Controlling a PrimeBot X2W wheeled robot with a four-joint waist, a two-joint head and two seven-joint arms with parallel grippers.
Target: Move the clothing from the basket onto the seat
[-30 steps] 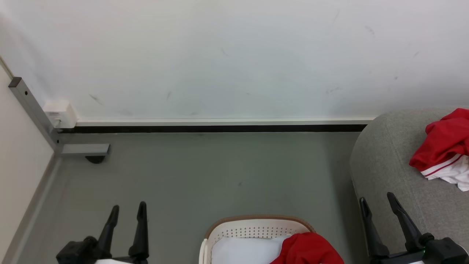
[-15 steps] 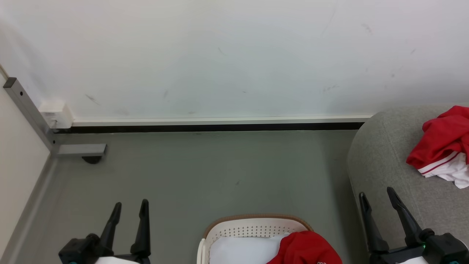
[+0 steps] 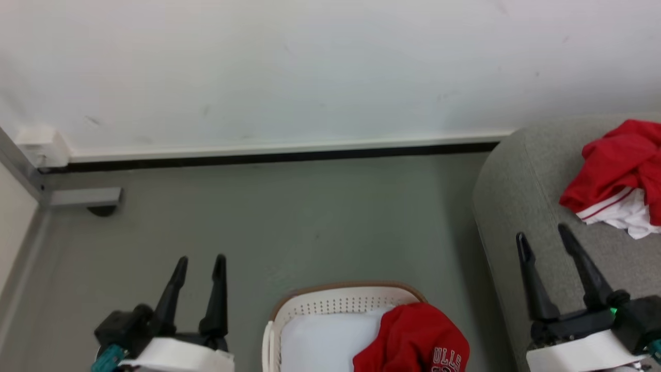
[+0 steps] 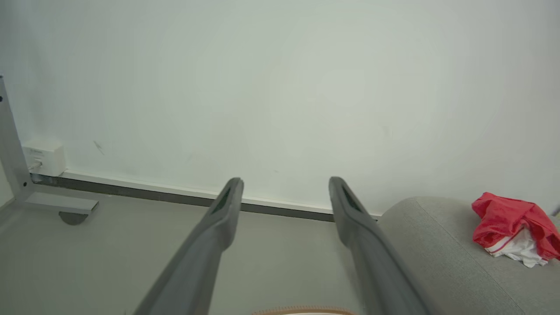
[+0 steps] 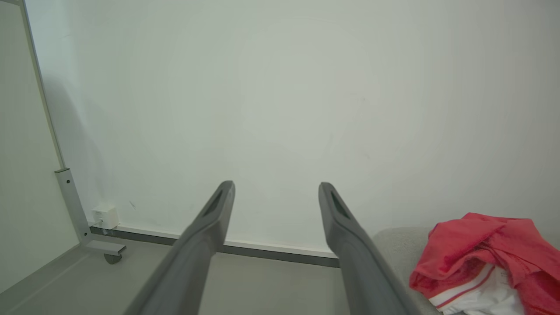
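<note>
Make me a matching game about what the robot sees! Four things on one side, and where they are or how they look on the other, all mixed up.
Things:
1. lettered red garment
2. red-and-white garment
3. left gripper
4. basket

Descriptions:
A. lying on the grey sofa
B. open, holding nothing
C. tan-rimmed, standing on the floor
D. in the basket

Pairs: 1-D, 2-A, 3-B, 4-C

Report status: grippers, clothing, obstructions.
Left gripper open, empty. Right gripper open, empty. Lettered garment in basket; striped garment on sofa. Nothing seen in the way.
</note>
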